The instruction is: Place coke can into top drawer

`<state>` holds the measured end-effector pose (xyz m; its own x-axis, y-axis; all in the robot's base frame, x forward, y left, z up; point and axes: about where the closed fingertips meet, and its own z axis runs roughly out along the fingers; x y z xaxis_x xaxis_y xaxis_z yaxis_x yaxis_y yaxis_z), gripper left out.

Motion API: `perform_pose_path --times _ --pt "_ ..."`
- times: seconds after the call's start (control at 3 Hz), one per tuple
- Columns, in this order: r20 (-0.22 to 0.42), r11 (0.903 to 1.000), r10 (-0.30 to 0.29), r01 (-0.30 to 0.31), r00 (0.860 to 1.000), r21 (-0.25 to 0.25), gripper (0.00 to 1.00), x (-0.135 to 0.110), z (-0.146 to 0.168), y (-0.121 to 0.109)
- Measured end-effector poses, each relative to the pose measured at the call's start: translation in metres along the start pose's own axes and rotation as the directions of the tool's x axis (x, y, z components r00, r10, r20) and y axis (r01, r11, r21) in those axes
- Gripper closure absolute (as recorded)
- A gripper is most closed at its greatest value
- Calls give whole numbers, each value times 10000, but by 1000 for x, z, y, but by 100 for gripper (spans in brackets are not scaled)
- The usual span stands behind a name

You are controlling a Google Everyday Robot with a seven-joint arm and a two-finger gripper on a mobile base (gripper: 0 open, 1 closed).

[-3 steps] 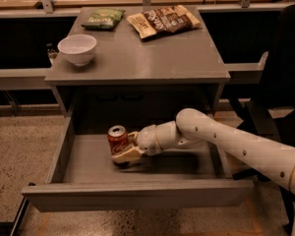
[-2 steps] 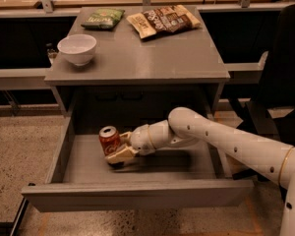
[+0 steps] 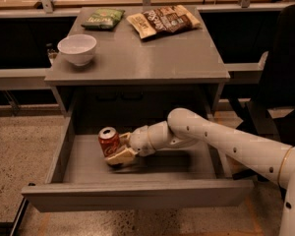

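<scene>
The coke can (image 3: 108,141) is red with a silver top and sits upright low inside the open top drawer (image 3: 137,194), left of its middle. My gripper (image 3: 119,149) reaches in from the right on the white arm and is opening at the can, one finger (image 3: 120,157) below it at the front. The can looks at or just above the drawer floor; I cannot tell if it touches.
On the grey cabinet top (image 3: 152,53) stand a white bowl (image 3: 77,48) at the left, a green chip bag (image 3: 102,19) and a brown snack bag (image 3: 162,20) at the back. A black chair (image 3: 280,77) stands to the right. Speckled floor lies around.
My gripper has carried the coke can leftward inside the drawer.
</scene>
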<state>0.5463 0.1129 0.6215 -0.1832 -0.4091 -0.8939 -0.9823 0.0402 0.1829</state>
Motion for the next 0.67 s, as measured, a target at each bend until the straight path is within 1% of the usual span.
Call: perform_pose_path --times 0.33,0.67 --pt "-1 10000 -5 5 10000 -36 0 0 2 1" --pt "-1 10000 -6 6 10000 -46 0 0 2 1"
